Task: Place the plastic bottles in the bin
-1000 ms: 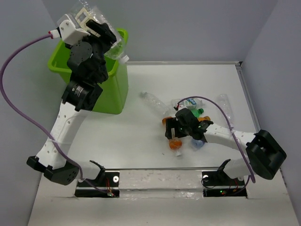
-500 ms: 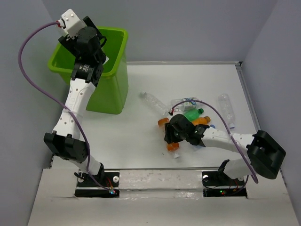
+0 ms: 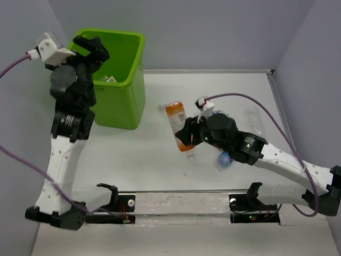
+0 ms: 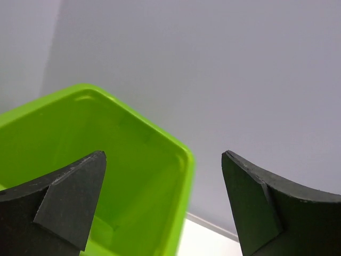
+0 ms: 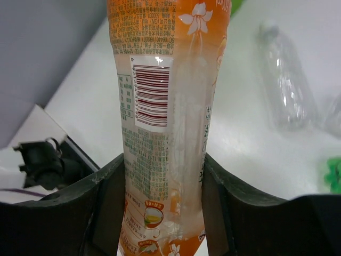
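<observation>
bottle with orange label [image 5: 160, 80] is what your right gripper [image 5: 164, 213] holds: the two fingers are closed on its narrow waist, with the barcode turned toward the wrist camera. in the top view you have it up above the worktop [image 3: 144, 160], well to the right of the bin [image 3: 128, 104] and not over it. on the worktop a clear bottle [image 3: 254, 118] lies near the right edge, and a blue bottle [image 3: 224, 159] sits partly hidden just beside your right arm. a scrap of green shows at the edge of the right wrist view, too little to name. inside the bin lies a see-through bottle [image 3: 106, 79]. your left gripper [image 4: 162, 157] hangs above the bin's mouth, fingers spread wide, nothing between them.
</observation>
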